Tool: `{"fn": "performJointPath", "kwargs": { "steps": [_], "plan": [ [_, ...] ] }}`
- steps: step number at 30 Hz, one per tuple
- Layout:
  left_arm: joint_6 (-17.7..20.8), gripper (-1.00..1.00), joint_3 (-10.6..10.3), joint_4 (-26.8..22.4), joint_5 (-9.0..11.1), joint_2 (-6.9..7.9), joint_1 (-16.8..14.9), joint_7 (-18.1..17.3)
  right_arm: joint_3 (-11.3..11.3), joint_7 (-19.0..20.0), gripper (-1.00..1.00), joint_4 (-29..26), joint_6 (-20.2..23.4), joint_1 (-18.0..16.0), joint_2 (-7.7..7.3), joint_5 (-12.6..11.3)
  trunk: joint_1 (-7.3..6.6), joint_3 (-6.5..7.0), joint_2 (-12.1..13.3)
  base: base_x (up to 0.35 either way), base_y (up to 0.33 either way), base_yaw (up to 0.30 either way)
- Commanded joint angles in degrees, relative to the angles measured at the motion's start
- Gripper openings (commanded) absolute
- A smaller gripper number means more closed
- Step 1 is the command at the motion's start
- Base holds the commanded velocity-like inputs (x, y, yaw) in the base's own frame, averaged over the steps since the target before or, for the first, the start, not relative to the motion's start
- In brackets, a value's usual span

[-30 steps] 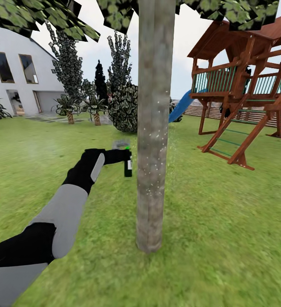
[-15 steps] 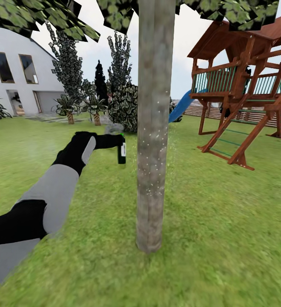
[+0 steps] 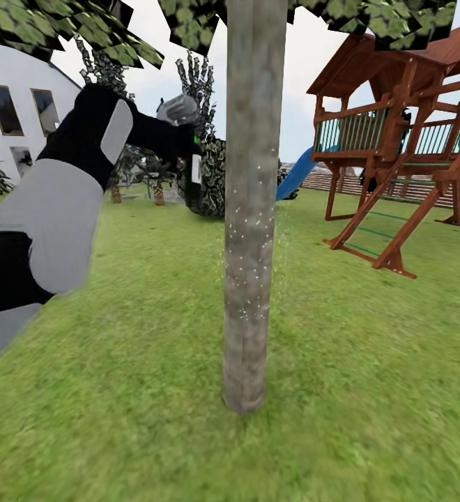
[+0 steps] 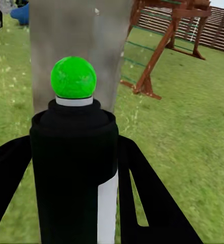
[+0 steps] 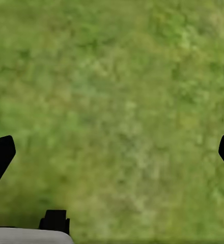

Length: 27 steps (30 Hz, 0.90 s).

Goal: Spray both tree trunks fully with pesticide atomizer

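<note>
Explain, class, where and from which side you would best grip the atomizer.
Grip the atomizer round its black cylindrical body, below the green spot, one finger on each side, as the left tool does now. That probably leaves the head free and facing the trunk.

Flat, even daylight fills the simulated garden under a pale overcast sky [image 3: 307, 84] at the top of the head view, leaving almost no cast shadows on the lawn [image 3: 369, 362]. The left arm [image 3: 63, 188] at the left of the frame is sharp, with clear edges. The grass [image 5: 112, 101] in the right wrist view renders soft and mottled, without glare.
</note>
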Motion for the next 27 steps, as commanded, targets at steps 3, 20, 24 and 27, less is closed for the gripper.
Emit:
{"fn": "performJointPath", "kwargs": {
  "steps": [3, 20, 24, 27],
  "plan": [
    [0.7, -1.0, 0.0, 2.0, -0.1, 0.0, -4.7, 0.0, 0.0, 0.0, 1.0, 0.0, 0.0, 0.0, 0.0, 0.0, 0.0, -0.01, 0.0, 0.0, 0.0, 0.0],
    [0.7, -1.0, 0.6, 6.3, -0.2, 0.53, -7.1, 0.4, 0.0, 0.0, 1.0, 0.0, 0.0, 0.0, 0.0, 0.0, 0.0, -0.01, 0.0, 0.0, 0.0, 0.0],
    [0.3, -1.0, 1.6, 10.7, -0.1, 0.51, -7.1, 0.0, 0.0, 0.0, 1.0, 0.0, 0.0, 0.0, 0.0, 0.0, 0.0, -0.01, 0.0, 0.0, 0.0, 0.0],
    [-3.1, -1.0, 2.0, 15.7, 0.0, -1.9, -7.1, -0.3, 0.0, 0.0, 1.0, 0.0, 0.0, 0.0, 0.0, 0.0, 0.0, -0.01, 0.0, 0.0, 0.0, 0.0]
  ]
}}
